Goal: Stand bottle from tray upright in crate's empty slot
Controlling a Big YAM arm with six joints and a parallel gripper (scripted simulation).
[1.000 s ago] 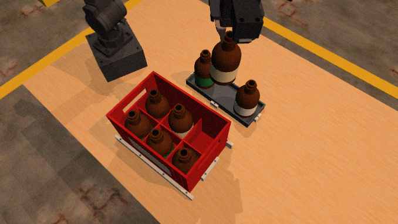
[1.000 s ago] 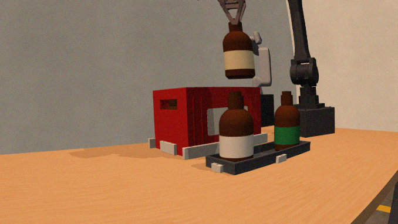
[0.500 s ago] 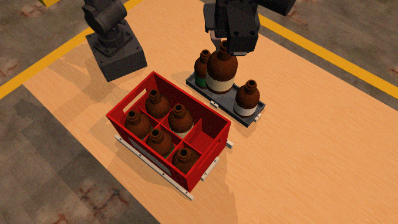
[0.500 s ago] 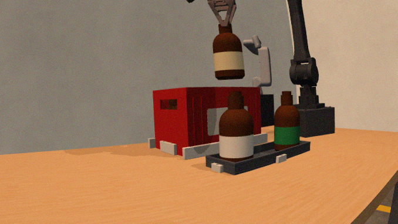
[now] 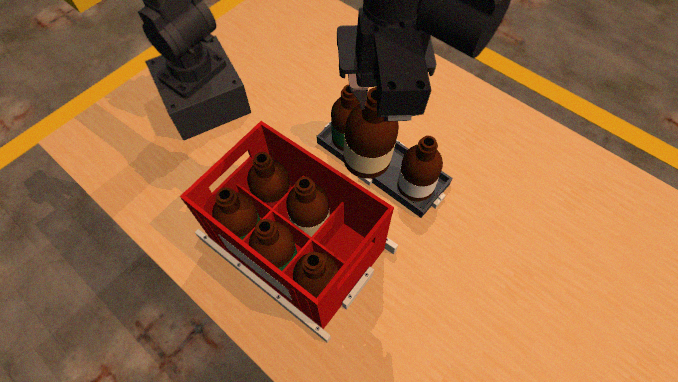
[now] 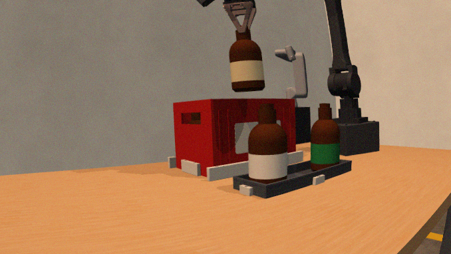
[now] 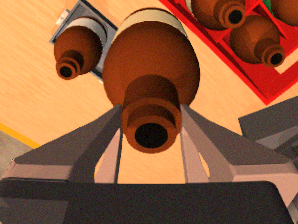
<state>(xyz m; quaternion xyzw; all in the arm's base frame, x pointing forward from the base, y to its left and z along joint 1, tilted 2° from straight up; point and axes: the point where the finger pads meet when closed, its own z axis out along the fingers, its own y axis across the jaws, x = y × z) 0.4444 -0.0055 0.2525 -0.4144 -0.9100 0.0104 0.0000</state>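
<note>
gripper [image 7: 152, 137] clamps neck of cream-labelled bottle [image 7: 152, 72] | tray bottle [image 7: 76, 51] left | red crate [image 7: 180, 3] upper right, bottles inside

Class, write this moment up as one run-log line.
phase: carry | gripper: shut on cream-labelled bottle neck, bottle upright, airborne | tray: white- and green-labelled bottles | red crate: five bottles, one slot empty
</note>
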